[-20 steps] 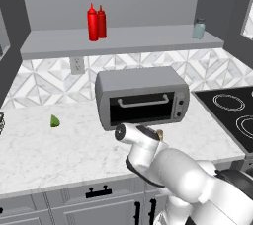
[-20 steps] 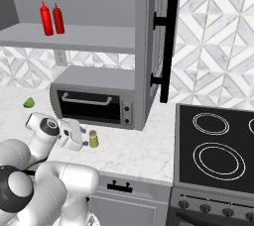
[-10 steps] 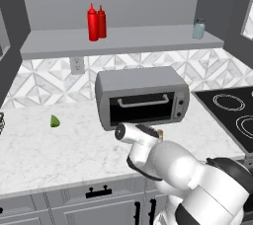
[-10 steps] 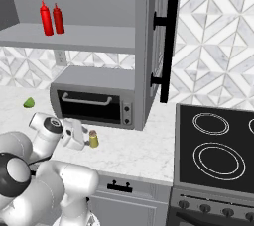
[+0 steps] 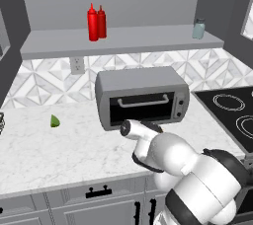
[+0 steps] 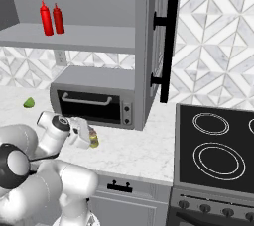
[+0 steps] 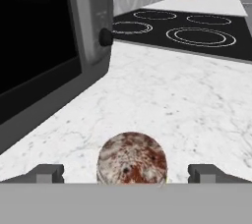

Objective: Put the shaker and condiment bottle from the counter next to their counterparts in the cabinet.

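The jaws (image 7: pixel 126 173) hang low over the tabletop (image 5: pixel 34 147), spread as wide as they go, with nothing clamped. In the hand view the shaker (image 7: pixel 132 158) sits right between the two fingertips (image 7: pixel 47 172), its speckled cap facing up; no contact is visible. From the right base view the shaker (image 6: pixel 93 139) stands on the marble just in front of the toaster oven (image 6: pixel 94 96), beside the robot's wrist. Up on the cabinet shelf (image 5: pixel 123 39), two red bottles (image 5: pixel 96 21) stand close together at the left, and the pale teal shaker (image 5: pixel 198 28) stands well apart at the right end. A small green piece (image 5: pixel 54 121) lies on the tabletop to the left. The stove (image 6: pixel 216 145) is to the right.
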